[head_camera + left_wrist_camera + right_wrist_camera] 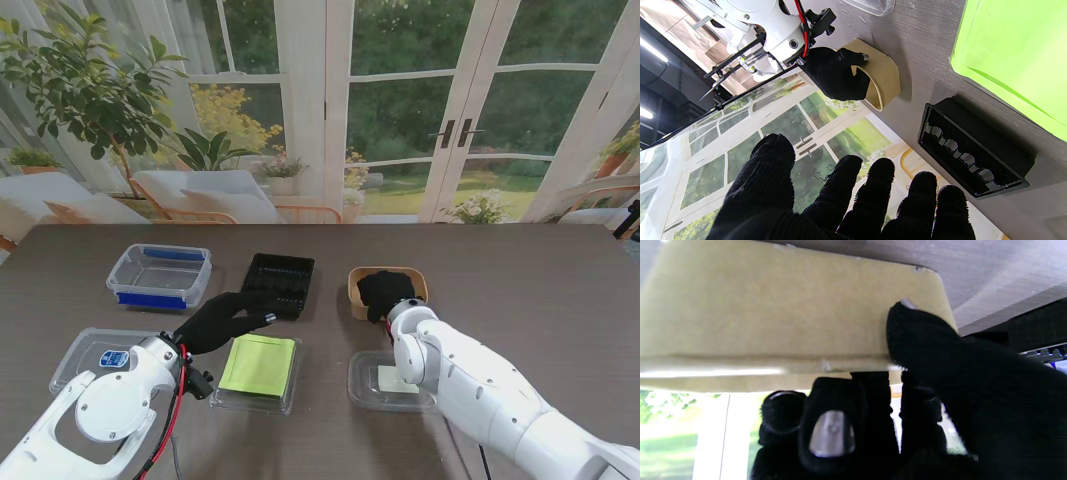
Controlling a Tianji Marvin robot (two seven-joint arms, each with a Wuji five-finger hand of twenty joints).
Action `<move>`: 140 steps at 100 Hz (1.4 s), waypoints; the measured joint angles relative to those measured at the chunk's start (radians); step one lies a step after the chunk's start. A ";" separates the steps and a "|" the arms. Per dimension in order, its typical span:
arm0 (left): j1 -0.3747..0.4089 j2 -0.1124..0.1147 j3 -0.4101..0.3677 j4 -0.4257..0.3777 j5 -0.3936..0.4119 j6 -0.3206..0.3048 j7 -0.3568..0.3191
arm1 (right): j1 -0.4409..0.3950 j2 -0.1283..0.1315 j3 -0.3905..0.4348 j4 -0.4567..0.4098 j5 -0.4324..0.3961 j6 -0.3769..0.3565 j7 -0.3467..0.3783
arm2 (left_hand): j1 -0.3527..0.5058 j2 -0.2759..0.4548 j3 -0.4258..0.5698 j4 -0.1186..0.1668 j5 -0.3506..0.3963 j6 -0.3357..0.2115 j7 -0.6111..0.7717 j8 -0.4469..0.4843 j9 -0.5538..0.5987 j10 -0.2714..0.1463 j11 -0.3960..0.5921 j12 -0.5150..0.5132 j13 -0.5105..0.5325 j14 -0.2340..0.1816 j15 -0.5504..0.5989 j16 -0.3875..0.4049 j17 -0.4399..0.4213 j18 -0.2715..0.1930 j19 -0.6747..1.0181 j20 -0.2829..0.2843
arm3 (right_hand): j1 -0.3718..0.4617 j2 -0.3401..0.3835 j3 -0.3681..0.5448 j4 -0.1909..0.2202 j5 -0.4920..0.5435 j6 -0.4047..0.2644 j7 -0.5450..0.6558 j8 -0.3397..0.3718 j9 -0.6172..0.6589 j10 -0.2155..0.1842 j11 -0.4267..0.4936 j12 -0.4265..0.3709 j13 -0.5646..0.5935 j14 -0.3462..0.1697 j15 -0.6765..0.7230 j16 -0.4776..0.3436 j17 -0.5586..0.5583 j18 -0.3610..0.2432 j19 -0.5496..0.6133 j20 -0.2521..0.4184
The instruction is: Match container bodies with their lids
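Presently the right hand (383,294) is gripping the tan container (357,284), with its fingers curled inside over the rim and the thumb (917,330) pressing on the outer wall, as the right wrist view shows. That container is sitting right of centre on the table (540,290), directly under the hand, with its opening facing up; its outline looks roughly rectangular with rounded corners, with its long axis running left to right. Nearer to me, and partly behind the right forearm, a clear lid (370,390) with a pale label is lying flat. The left hand (222,318) is hovering with fingers spread and holding nothing; its fingertips are reaching toward the near edge of the black tray (280,282), whether touching it I cannot tell. The black tray is lying left of the tan container, apart from it, open side up, with its long axis running toward and away from me. Just nearer to me than the left hand, a clear container holding a green sheet (258,366) is resting flat. Farther left, a clear tub with blue clips (160,276) is standing with its long axis running left to right, and a clear lid with a blue label (100,355) is lying nearer to me than it, beside the left wrist.
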 measured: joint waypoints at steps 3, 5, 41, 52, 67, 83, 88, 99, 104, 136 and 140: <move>0.000 0.000 0.000 0.000 0.000 0.000 0.000 | 0.000 0.000 0.000 0.000 0.000 0.000 0.000 | 0.000 0.000 0.000 0.000 0.000 0.000 0.000 0.000 0.000 0.000 0.000 0.000 0.000 0.000 0.000 0.000 0.000 0.000 0.000 0.000 | 0.000 0.000 0.000 0.000 0.000 0.000 0.000 0.000 0.000 0.000 0.000 0.000 0.000 0.000 0.000 0.000 0.000 0.000 0.000 0.000; 0.000 0.000 0.000 0.000 0.000 0.000 0.000 | 0.000 0.000 0.000 0.000 0.000 0.000 0.000 | 0.000 0.000 0.000 0.000 0.000 0.000 0.000 0.000 0.000 0.000 0.000 0.000 0.000 0.000 0.000 0.000 0.000 0.000 0.000 0.000 | 0.000 0.000 0.000 0.000 0.000 0.000 0.000 0.000 0.000 0.000 0.000 0.000 0.000 0.000 0.000 0.000 0.000 0.000 0.000 0.000; 0.000 0.002 -0.002 -0.001 -0.004 0.001 -0.009 | -0.010 0.003 0.015 -0.013 0.000 -0.004 0.002 | 0.004 0.000 -0.011 0.000 0.000 0.000 0.000 0.000 0.000 0.000 0.000 0.000 0.000 0.000 -0.001 0.000 0.000 0.000 0.000 0.000 | 0.000 0.000 0.000 0.000 0.000 0.000 0.001 0.000 0.000 0.000 0.000 0.000 0.000 0.000 0.000 0.000 0.000 0.000 0.000 0.000; 0.000 0.003 -0.002 -0.001 -0.006 0.004 -0.012 | -0.013 0.005 0.017 -0.017 -0.002 -0.007 0.002 | 0.004 0.000 -0.011 0.000 0.000 0.000 0.000 0.000 0.000 0.000 0.000 0.000 0.000 0.000 -0.001 0.000 0.000 0.000 0.000 0.000 | 0.000 0.000 0.000 0.000 0.000 0.000 0.001 0.000 0.000 0.000 0.000 0.000 0.000 0.000 0.000 0.000 0.000 0.000 0.000 0.000; 0.000 0.003 -0.003 -0.002 -0.009 0.008 -0.019 | -0.023 0.011 0.028 -0.031 -0.007 -0.008 0.011 | 0.004 0.000 -0.018 0.000 0.000 0.000 0.000 0.000 0.000 0.000 0.000 0.000 0.000 0.000 -0.001 0.000 0.000 0.000 0.000 0.000 | 0.000 0.000 0.000 0.000 -0.001 0.000 0.001 0.000 -0.011 0.001 0.003 0.000 0.000 -0.005 0.000 0.001 0.000 0.000 0.000 0.000; 0.000 0.004 -0.003 -0.002 -0.010 0.009 -0.022 | -0.031 0.016 0.032 -0.039 -0.011 -0.011 0.017 | 0.005 0.000 -0.021 0.000 0.000 0.000 0.000 0.000 0.000 0.000 0.000 0.000 0.000 0.000 -0.001 0.000 0.000 0.000 0.000 0.000 | 0.000 0.000 0.000 0.000 -0.001 0.000 0.001 0.000 -0.012 0.001 0.003 0.000 0.000 -0.006 0.000 0.002 0.000 0.000 0.000 0.000; -0.001 0.005 -0.003 -0.002 -0.011 0.009 -0.024 | -0.033 0.017 0.034 -0.042 -0.012 -0.011 0.020 | 0.005 0.000 -0.021 0.000 0.000 0.000 0.000 0.000 0.000 0.000 0.000 0.000 0.000 0.000 -0.001 0.000 0.000 0.000 0.000 0.000 | 0.000 0.000 0.000 0.000 -0.001 0.000 0.001 0.000 -0.012 0.001 0.003 0.000 0.000 -0.006 0.000 0.002 0.000 0.000 0.000 0.000; -0.001 0.005 -0.004 -0.002 -0.012 0.010 -0.028 | -0.035 0.020 0.034 -0.046 -0.018 -0.016 0.023 | 0.005 0.000 -0.021 0.000 0.000 0.000 0.000 0.000 0.000 0.000 0.000 0.000 0.000 0.000 -0.001 0.000 0.000 0.000 0.000 0.000 | 0.000 0.000 0.000 0.000 -0.009 0.002 0.001 -0.005 -0.023 0.001 0.002 -0.015 0.000 -0.007 0.000 0.002 0.000 0.000 0.000 0.000; -0.002 0.005 -0.004 -0.002 -0.012 0.010 -0.029 | -0.035 0.022 0.033 -0.047 -0.021 -0.018 0.024 | 0.005 0.000 -0.022 0.000 0.000 0.000 0.000 0.000 0.000 0.000 0.000 0.000 0.000 0.000 -0.001 0.000 0.000 0.000 0.000 0.000 | 0.000 0.000 0.000 0.000 -0.015 0.012 -0.016 -0.007 -0.038 0.004 -0.001 -0.028 0.000 -0.010 -0.004 0.000 0.000 0.000 0.000 0.000; -0.002 0.007 -0.005 -0.002 -0.006 0.016 -0.036 | -0.031 0.030 0.022 -0.050 -0.046 -0.026 0.029 | 0.010 0.011 -0.028 0.000 0.000 0.000 0.000 0.000 0.000 0.000 0.000 0.000 0.000 0.000 -0.001 0.000 -0.001 0.000 0.000 0.000 | -0.065 -0.003 0.000 0.000 -0.065 0.113 -0.271 0.043 -0.173 0.012 0.002 -0.095 -0.001 -0.033 -0.036 -0.049 0.000 0.000 -0.001 0.000; -0.002 0.007 -0.005 -0.002 -0.006 0.016 -0.036 | -0.031 0.030 0.021 -0.050 -0.047 -0.026 0.029 | 0.010 0.011 -0.028 0.000 0.000 0.000 0.000 0.000 0.000 0.000 0.000 0.000 0.000 0.000 -0.001 0.000 -0.001 0.000 0.000 0.000 | -0.090 -0.003 0.000 0.001 -0.065 0.124 -0.319 0.115 -0.186 0.013 0.000 -0.114 -0.001 -0.033 -0.042 -0.058 0.000 0.000 -0.003 0.000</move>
